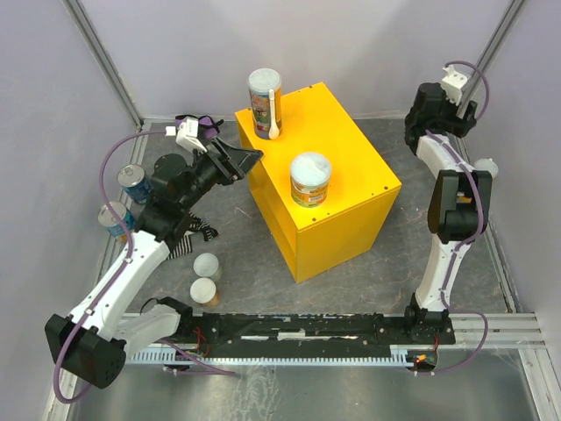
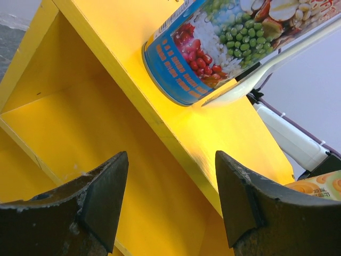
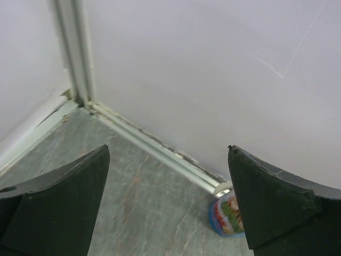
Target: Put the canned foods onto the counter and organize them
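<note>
Two cans are up on the counter [image 1: 351,167] right now: a tall tube [image 1: 264,103] stands at the far left corner of the yellow top with a white spoon [image 1: 275,116] leaning on it, and a shorter pale-lidded tub [image 1: 310,178] sits upright near the front end, well apart from the tube. Over to the left gripper [image 1: 250,160], which hovers just beside the counter's left face, jaws parted, nothing between them. Its wrist view looks straight into the cabinet's hollow side, past two dark fingers [image 2: 106,197], with the tube's bean-and-pea label up at the top edge. Down on the table at the left, a far blue tin [image 1: 134,182] and a near blue tin [image 1: 115,219] stand by the wall next to the left arm, and a striped cloth [image 1: 188,239] peeks out beneath that arm. Nearer the front, two small tubs [image 1: 207,266] sit close together, one behind the other. On the right, the right gripper [image 3: 168,160] is spread wide and empty, aimed at the far right corner, where one more colourful can [image 3: 228,214] stands by the wall rail, partly hidden by a finger
</note>
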Available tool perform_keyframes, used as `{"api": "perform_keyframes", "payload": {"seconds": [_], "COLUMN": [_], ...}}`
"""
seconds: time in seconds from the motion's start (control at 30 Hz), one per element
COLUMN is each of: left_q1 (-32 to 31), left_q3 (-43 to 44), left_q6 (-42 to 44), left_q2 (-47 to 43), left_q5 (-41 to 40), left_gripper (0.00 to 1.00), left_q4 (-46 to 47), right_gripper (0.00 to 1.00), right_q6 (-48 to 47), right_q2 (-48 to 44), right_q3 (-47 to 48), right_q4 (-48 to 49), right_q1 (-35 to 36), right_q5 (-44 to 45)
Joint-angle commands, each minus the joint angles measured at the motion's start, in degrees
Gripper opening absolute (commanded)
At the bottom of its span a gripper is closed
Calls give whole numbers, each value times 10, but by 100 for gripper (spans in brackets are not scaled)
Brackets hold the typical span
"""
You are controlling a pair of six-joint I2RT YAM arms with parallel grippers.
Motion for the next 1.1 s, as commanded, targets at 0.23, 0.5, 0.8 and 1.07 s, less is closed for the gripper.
{"api": "perform_keyframes", "payload": {"seconds": [0.23,0.5,0.8,1.07], "left_q1": [2,2,3,3], "left_q3": [38,47,54,51], "left_q6": [26,25,24,25], "left_q2": [27,29,23,16], "left_q5": [9,22,42,47], "left_gripper": [73,73,73,73], "left_q4": [19,15,3,-8], "right_gripper": [99,99,99,99], "right_q6": [85,93,331,682], "right_q2": [9,-32,-73,-20], "right_q3": [55,61,100,236], "right_q4": [-63,-140,-424,-807], "right_q1": [-93,-89,-87,-87], "right_q5": [-27,-8,16,32]}}
